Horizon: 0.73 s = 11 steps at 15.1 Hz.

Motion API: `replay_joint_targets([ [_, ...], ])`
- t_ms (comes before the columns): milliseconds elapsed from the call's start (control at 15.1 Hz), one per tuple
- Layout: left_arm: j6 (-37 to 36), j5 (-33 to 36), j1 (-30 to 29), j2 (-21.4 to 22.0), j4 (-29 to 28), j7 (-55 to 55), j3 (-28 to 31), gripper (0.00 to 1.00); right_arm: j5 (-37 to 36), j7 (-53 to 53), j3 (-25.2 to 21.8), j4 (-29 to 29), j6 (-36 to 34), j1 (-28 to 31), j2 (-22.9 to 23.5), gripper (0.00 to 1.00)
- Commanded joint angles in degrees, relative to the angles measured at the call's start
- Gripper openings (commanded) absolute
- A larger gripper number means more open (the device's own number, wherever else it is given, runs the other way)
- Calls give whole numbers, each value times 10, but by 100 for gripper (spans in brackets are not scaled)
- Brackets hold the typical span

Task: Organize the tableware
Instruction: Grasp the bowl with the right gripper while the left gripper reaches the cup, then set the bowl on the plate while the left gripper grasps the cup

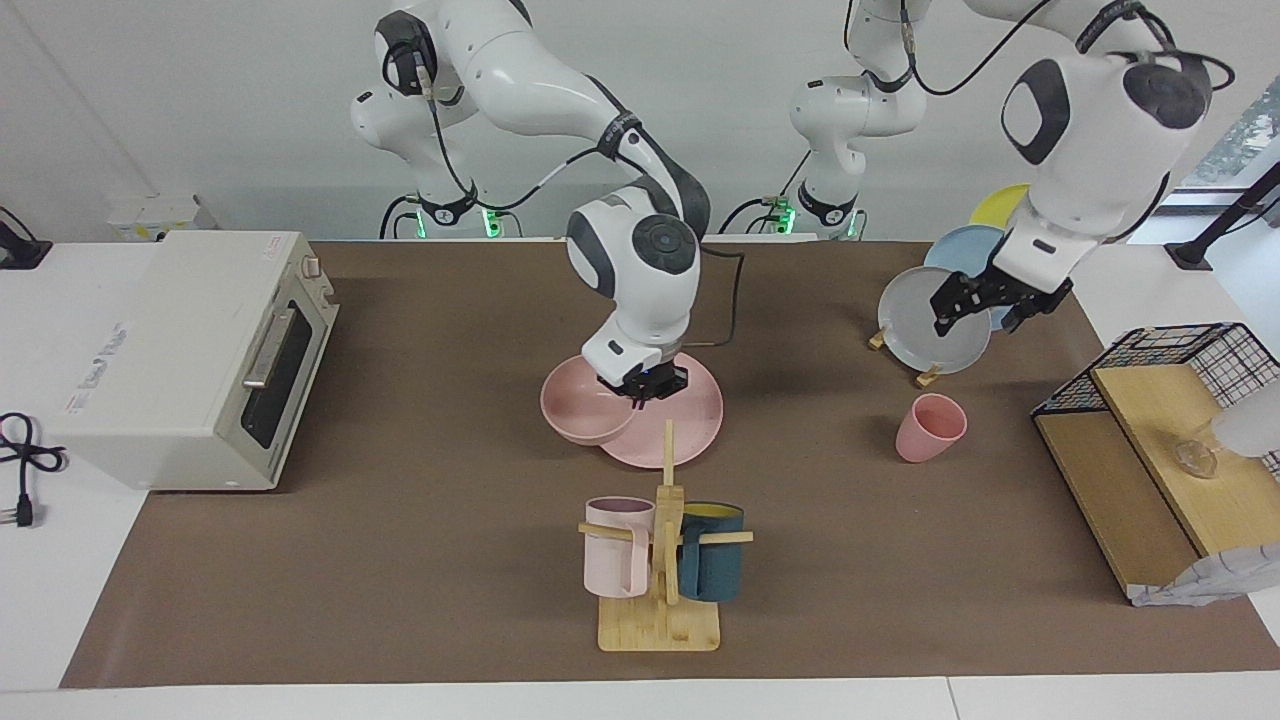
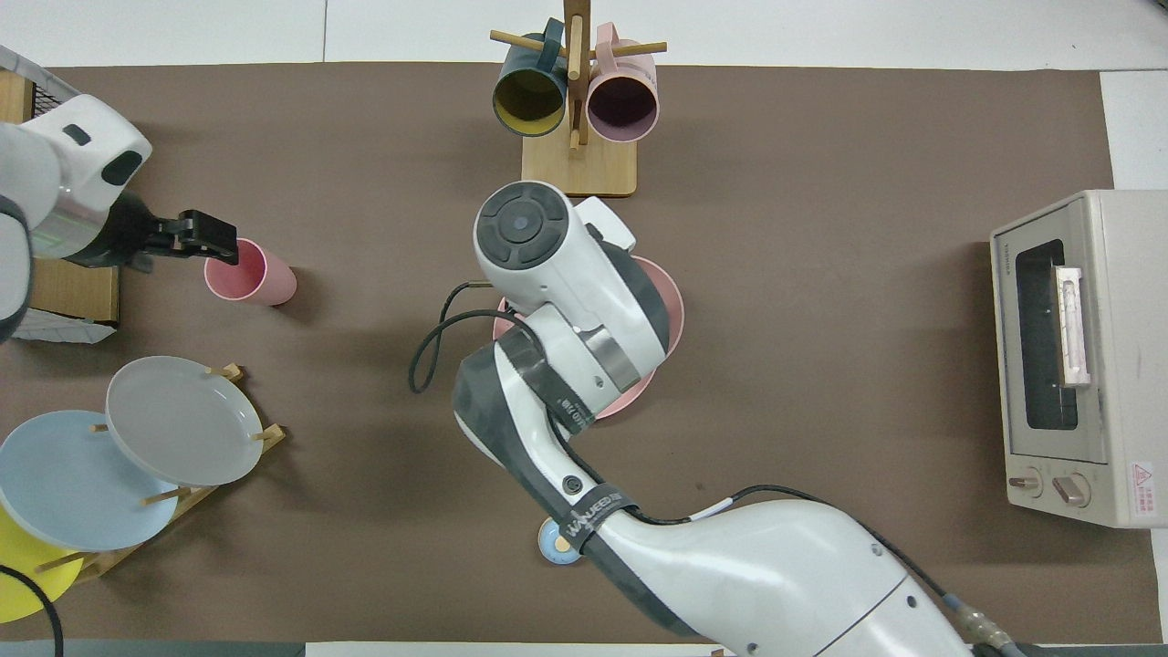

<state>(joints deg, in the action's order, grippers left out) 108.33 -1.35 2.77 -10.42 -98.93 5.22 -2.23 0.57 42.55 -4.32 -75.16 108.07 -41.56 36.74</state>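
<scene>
Tableware in pale pink sits near the mug stand (image 1: 660,575): the plate (image 1: 690,425) just nearer the robots than it, the bowl (image 1: 580,405) overlapping the plate's rim, the cup (image 1: 928,427) toward the left arm's end. Right gripper (image 1: 642,388) pinches the bowl's rim. Left gripper (image 1: 985,305) hangs open above the cup.

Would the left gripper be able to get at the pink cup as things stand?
Probably yes: the left gripper hangs over the cup, and the cup stands alone on bare mat, with nothing covering it.
</scene>
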Motion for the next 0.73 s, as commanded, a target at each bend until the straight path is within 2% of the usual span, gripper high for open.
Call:
replay_joint_targets([
  [0,38,-6,4,-35,7,15,1,100,-15,24,-2,38,-5,-19,28,0],
  [199,63,-16,5,-53,3,24,2,100,-34,25,-1,34,27,-34,45,0],
  [398,78,-17,6,-59,-13,36,1,100,-42,25,-2,38,19,-38,54,0],
  [464,78,-17,6,-58,-20,37,1,100,-42,25,-1,37,15,-38,54,4],
  [530,79,-17,7,-55,-33,44,1,100,-41,24,-1,37,13,-37,53,30],
  [596,82,-17,7,-52,-41,58,1,100,-43,24,-2,38,3,-34,50,66],
  [663,86,-17,12,-51,-45,70,0,100,-43,22,-2,39,-4,-32,42,96],
])
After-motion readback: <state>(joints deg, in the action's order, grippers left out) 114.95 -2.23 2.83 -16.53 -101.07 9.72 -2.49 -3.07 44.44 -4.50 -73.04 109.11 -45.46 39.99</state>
